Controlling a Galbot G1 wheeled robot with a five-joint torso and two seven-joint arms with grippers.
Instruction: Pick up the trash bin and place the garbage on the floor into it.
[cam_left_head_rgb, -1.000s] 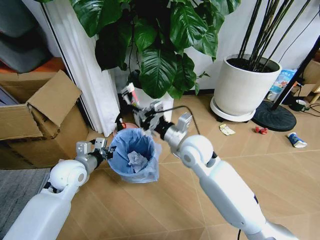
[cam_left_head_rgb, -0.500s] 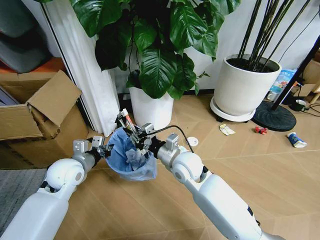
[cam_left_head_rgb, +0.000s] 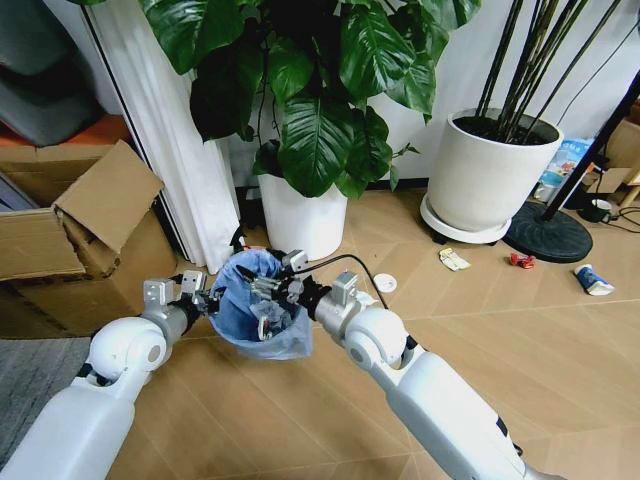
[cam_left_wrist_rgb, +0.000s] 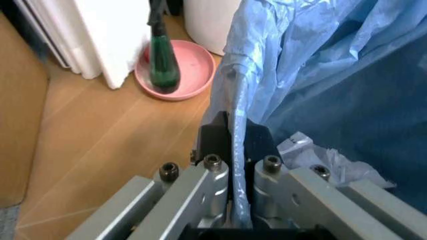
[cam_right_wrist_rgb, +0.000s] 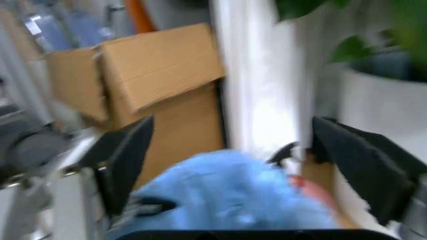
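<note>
Now left gripper (cam_left_wrist_rgb: 232, 150) pinches trash bin (cam_left_head_rgb: 262, 322) rim — right gripper (cam_left_head_rgb: 262, 290) above, fingers seemingly spread.

no readable text, labels or numbers anywhere

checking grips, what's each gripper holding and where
Left gripper is shut on the trash bin's bag-covered rim. Right gripper is open over the bin, holding nothing.

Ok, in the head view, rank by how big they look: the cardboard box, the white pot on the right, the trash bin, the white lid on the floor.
Largest to smallest as they appear:
1. cardboard box
2. white pot, though it stands farther back
3. trash bin, held at its rim by the left gripper
4. white lid
</note>
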